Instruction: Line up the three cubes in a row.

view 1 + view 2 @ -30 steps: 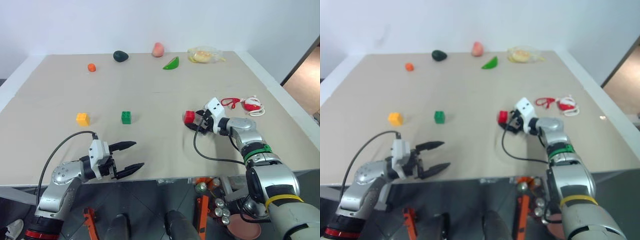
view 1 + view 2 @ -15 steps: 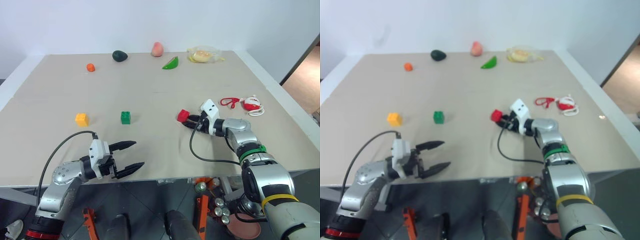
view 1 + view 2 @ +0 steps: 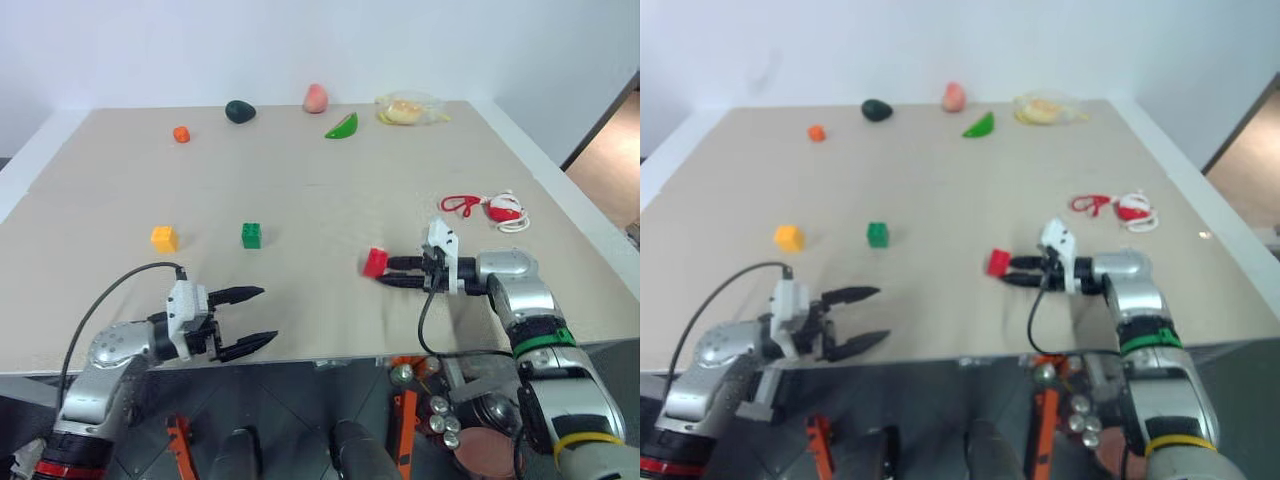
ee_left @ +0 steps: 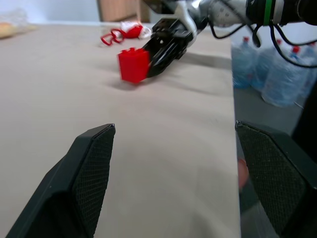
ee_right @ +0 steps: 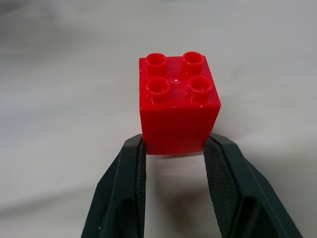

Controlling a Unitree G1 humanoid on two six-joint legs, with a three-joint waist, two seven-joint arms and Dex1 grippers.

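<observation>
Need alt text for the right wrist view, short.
Red cube, four studs up, pinched at its near edge by the right end effector, one black finger on each side. A plain beige table lies behind it.

Red studded plastic cube point(image 3: 375, 262) centre-right, green studded plastic cube point(image 3: 251, 235) centre-left, yellow studded plastic cube point(image 3: 164, 238) far left; plain beige tabletop point(image 3: 300, 170).

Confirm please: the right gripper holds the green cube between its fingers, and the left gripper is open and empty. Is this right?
Not quite. The right gripper holds the red cube, not the green one; the right wrist view shows it pinched between the two fingers. The green cube sits free on the table beside the yellow cube. The left gripper is indeed open and empty.
</observation>
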